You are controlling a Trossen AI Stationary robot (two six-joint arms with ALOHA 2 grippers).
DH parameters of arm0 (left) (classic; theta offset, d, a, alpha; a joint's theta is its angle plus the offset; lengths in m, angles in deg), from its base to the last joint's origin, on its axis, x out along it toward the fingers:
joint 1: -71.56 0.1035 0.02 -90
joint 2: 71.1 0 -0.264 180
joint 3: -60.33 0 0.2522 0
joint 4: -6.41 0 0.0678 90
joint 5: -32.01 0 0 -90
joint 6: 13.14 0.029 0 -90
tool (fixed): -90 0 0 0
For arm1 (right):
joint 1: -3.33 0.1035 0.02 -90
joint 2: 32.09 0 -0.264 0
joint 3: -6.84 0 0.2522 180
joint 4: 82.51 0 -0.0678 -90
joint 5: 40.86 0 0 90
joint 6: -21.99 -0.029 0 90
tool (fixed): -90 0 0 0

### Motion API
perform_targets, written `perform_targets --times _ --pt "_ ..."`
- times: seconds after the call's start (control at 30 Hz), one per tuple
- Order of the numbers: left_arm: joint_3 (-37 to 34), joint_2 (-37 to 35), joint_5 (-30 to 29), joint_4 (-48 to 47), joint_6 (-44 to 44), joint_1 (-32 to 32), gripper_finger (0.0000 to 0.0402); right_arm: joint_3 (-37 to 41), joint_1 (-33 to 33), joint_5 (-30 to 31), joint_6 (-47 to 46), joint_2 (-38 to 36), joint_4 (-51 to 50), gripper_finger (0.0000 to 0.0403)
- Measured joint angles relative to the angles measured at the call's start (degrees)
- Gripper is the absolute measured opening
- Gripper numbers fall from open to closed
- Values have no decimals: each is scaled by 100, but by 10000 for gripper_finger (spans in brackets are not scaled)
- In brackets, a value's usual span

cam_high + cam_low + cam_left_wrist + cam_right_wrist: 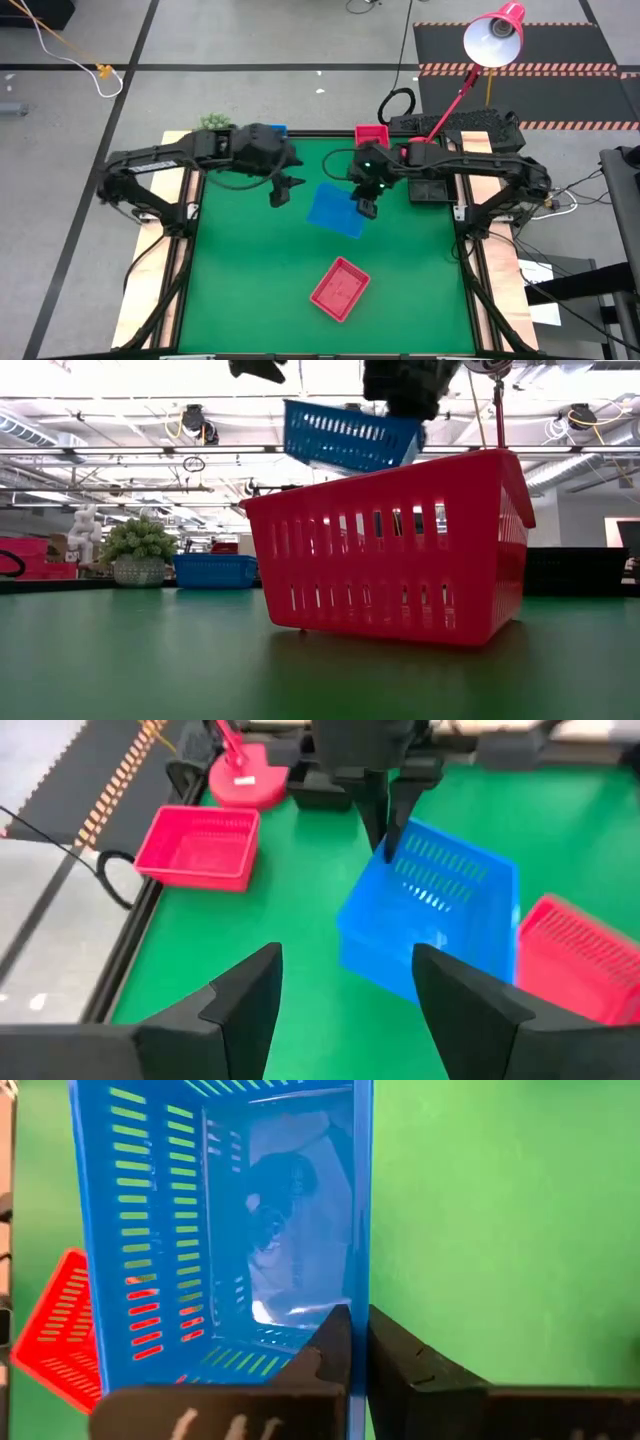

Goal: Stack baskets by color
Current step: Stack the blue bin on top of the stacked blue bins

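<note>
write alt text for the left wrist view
The right gripper pinches the rim of a blue basket, tilted above the green table. The left gripper waits open before it; red baskets sit at the far edge and beside the blue.

Blue basket, centre: slatted blue tray [336, 211], lifted off the tabletop [260, 290] and tilted, its rim pinched by the right pincer [364, 206] at about 3 o'clock.
Red-pink basket, near: [340, 288] upright and empty at 6 o'clock of the held one, turned askew.
Red-pink basket, far: [372, 135] at the far edge, 1 o'clock.
Blue basket, far: [276, 130] at 11 o'clock, mostly hidden.
Black basket: [430, 190] at 3 o'clock, right edge.
</note>
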State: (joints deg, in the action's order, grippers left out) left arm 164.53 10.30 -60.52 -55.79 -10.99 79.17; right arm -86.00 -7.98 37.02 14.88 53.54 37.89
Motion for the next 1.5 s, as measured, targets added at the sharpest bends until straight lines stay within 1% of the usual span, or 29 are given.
perform_targets --times 0.1,0.17,0.23,0.37,0.47,0.53,0.6,0.67,0.83,0.97,1.07,1.2,1.3,1.4,1.43,1.5 --pt "256 382 -4 -320 340 18 236 -266 -12 14 232 304 12 6" --pt "310 555 -3 -352 486 18 248 -347 -19 70 371 424 94 6" --pt "311 663 25 -382 621 16 261 -381 -23 198 528 453 209 6" --pt "311 840 307 -368 909 14 284 -381 -26 363 901 452 345 6" --pt "309 929 324 -250 1167 28 288 -381 -27 402 1229 452 392 6" --pt "300 996 328 -137 1333 69 281 -381 -24 395 1429 452 427 6" --pt "309 1057 320 -49 1439 132 267 -381 -24 393 1548 452 437 6" --pt "293 1140 320 -181 1514 195 249 -381 -24 424 1571 452 491 6" --pt "298 1259 615 -237 1565 338 204 -381 -24 487 1576 452 546 6" --pt "293 1347 698 -326 1567 381 170 -381 -22 616 1572 454 614 6" --pt "302 1430 726 -331 1576 399 143 -381 -9 775 1541 452 717 6" --pt "301 1494 707 -442 1597 416 106 -381 -9 773 1549 452 809 6" --pt "300 1523 689 -498 1580 424 70 -381 -9 761 1536 452 821 7" --pt "300 1519 616 -486 1562 427 23 -381 -5 748 1454 416 851 15" --pt "300 1519 617 -492 1522 432 14 -381 -5 754 1406 396 866 22" --pt "300 1519 569 -498 1417 453 12 -381 -5 753 1277 335 936 39"
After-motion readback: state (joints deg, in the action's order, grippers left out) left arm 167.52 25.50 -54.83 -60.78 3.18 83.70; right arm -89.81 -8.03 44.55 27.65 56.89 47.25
